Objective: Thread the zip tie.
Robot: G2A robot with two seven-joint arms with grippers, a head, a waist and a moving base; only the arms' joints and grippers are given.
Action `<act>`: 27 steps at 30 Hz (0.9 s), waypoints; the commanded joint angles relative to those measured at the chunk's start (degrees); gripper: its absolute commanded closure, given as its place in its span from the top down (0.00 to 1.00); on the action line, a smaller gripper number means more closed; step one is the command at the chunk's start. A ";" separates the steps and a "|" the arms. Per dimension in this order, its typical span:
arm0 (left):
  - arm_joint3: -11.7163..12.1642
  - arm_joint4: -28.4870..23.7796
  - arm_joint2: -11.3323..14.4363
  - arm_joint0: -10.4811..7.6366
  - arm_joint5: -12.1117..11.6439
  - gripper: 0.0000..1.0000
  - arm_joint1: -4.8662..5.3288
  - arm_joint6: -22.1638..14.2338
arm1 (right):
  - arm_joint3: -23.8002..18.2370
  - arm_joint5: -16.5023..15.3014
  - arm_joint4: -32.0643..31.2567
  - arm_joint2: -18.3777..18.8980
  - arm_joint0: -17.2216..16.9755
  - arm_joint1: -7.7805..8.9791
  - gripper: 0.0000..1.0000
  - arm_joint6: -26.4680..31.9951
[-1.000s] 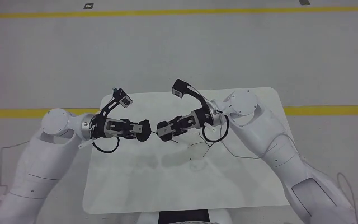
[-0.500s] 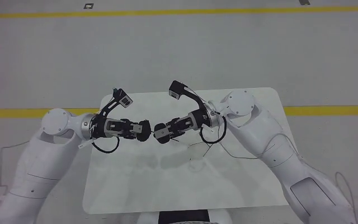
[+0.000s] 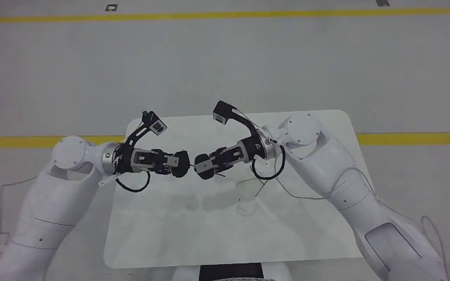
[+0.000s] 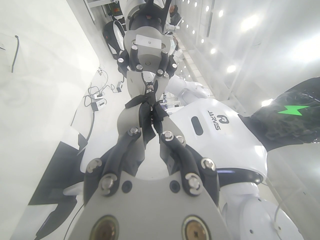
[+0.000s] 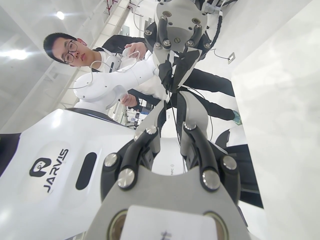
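- Where their tips meet, one zip tie (image 5: 173,116) is clamped by the left end effector (image 3: 186,163) and runs loose between the right end effector's fingers.
- Its length is aligned with both.

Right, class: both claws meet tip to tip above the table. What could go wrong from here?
1. The left claw and right claw nearly touch; slight misalignment could make them collide.
2. The zip tie between them is thin; it may bend or slip instead of threading.
3. Dropped, it could land among the loose ties on the table.
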 commanded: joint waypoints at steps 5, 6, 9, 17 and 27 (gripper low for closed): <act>0.00 0.00 0.00 0.00 0.00 0.00 0.00 0.00 | 0.03 -0.02 -0.05 0.39 -0.17 0.05 0.12 0.03; 0.00 0.00 0.00 0.00 0.00 0.00 0.00 0.00 | 0.03 -0.01 -0.06 0.41 -0.19 0.05 0.12 0.02; 0.00 0.00 0.00 0.00 0.00 0.00 0.00 0.00 | 0.18 -0.04 -0.06 0.52 -0.20 0.04 0.11 -0.03; 0.00 0.00 0.00 0.00 0.00 0.00 0.00 0.00 | 0.44 -0.06 -0.04 0.55 -0.19 -0.03 0.00 0.03; 0.00 0.00 0.00 0.00 0.00 0.00 0.00 0.00 | 0.87 -0.23 -0.11 0.56 -0.21 -0.11 0.00 0.28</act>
